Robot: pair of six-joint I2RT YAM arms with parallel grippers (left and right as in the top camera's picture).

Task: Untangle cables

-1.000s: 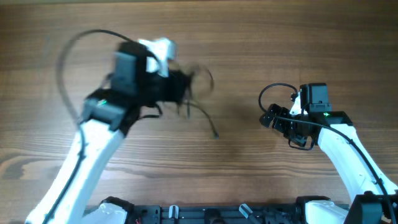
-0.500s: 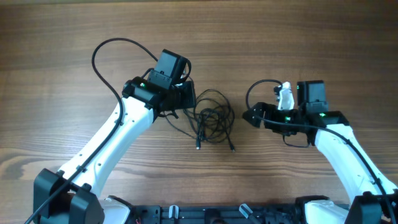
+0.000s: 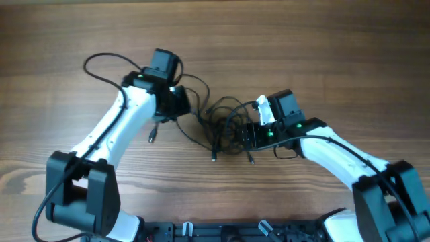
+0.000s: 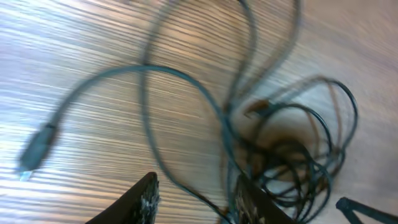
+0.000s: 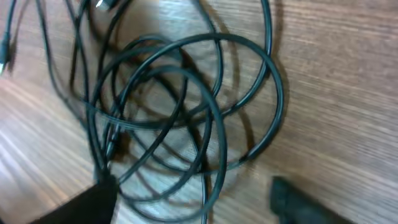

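Our left hand (image 4: 198,190), fingers apart astride one loose strand, and our right hand (image 5: 191,190), spread wide above the loops and gripping nothing, flank the cables (image 3: 225,124), knotted mid-surface (image 3: 336,54), our untangling seemingly barely begun.

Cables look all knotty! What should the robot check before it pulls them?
1. Cables lying on the table: ok.
2. Loops apart: not ok, bunched together.
3. Left gripper open, a strand between its fingers: ok.
4. Right gripper open above the loops: ok.
5. Loose plug lying away from the bunch: ok.
6. Which strand lies on top in the knot: cannot tell.
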